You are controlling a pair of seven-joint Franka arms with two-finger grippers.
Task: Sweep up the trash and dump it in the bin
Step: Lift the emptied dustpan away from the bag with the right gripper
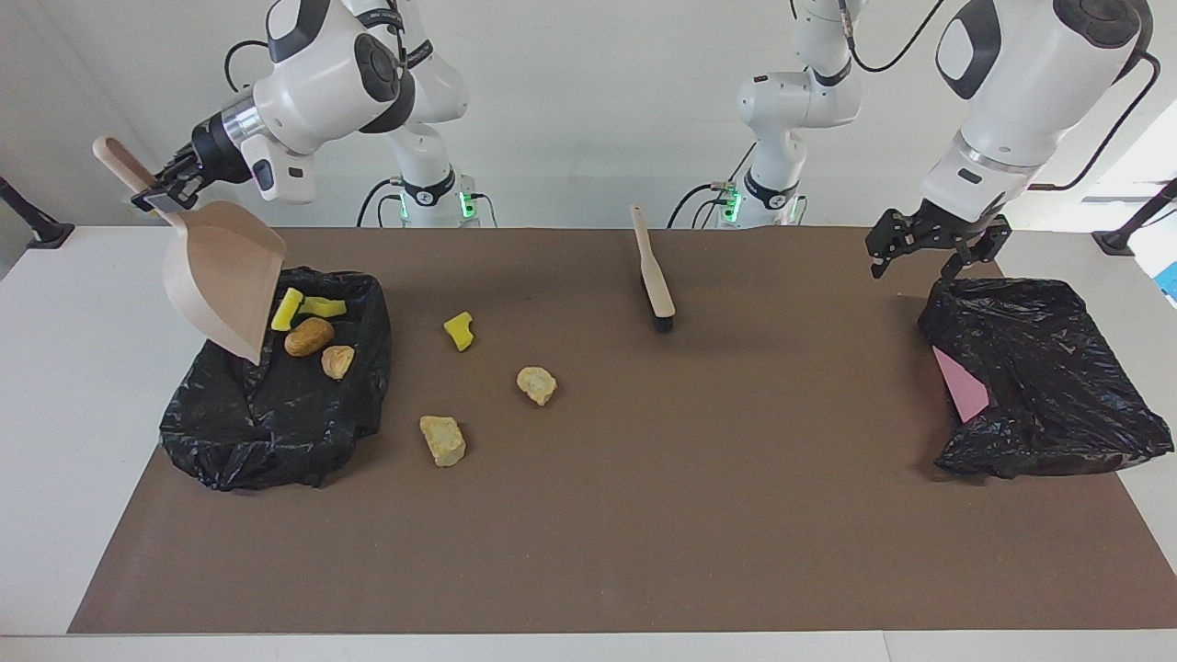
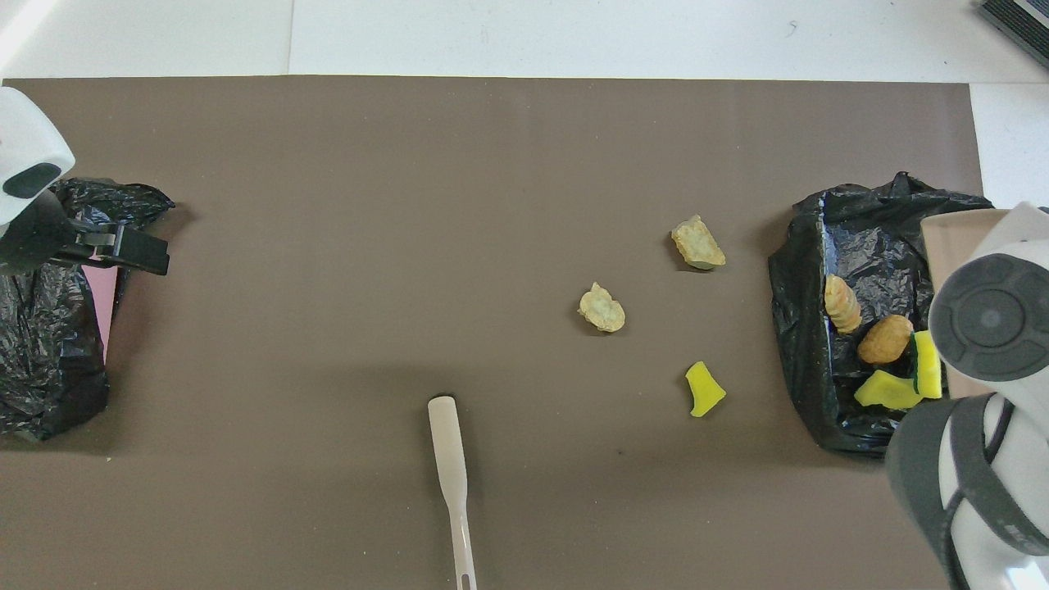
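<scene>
Brown mat (image 1: pixel 644 515): right end effector (image 1: pixel 165 188) clamps tilted dustpan (image 1: pixel 225 276) over bin (image 1: pixel 276 414); left end effector (image 1: pixel 929 246) spread.

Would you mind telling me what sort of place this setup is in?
Probably a robotics lab: two robot arms mounted at a white table with a brown mat, staged sponge and bread scraps, plain walls.

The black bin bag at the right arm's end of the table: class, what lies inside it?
In the black bin bag lie four scraps: two yellow sponge chunks, a brown bread-like oval and a pale ridged lump. The tilted dustpan hides one corner.
</scene>
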